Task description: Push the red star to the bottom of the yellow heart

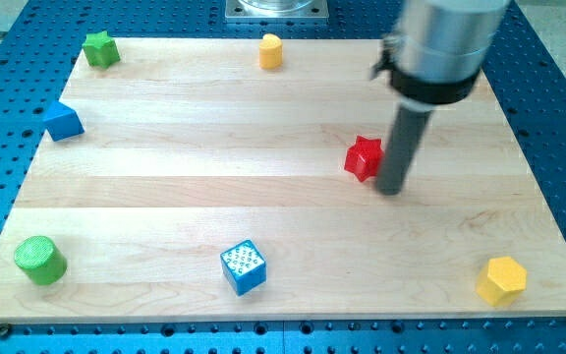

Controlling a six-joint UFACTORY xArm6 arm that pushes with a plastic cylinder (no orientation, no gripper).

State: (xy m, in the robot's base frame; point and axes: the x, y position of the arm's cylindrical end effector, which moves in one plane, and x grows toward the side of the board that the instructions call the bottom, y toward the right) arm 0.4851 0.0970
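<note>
Nearest the view's bottom, the desk (293,211) carries a green cylinder (39,260) at the left corner, a blue cube (244,266) with a dotted white top near the middle, and a yellow hexagonal block (501,280) at the right corner. No container stands on the desk.

Further up, my tip (390,189) rests on the wood right of centre. The rod stands upright and descends from a thick grey housing at the view's top. It is a plain rod, so it clasps nothing. The red star (364,157) lies just to the tip's left, touching the rod or nearly so.

Beyond, a blue triangular block (63,121) sits at the left edge. Farthest, a green star (100,48) sits at the top left, and a yellow block (271,50), its shape unclear, near top centre.
</note>
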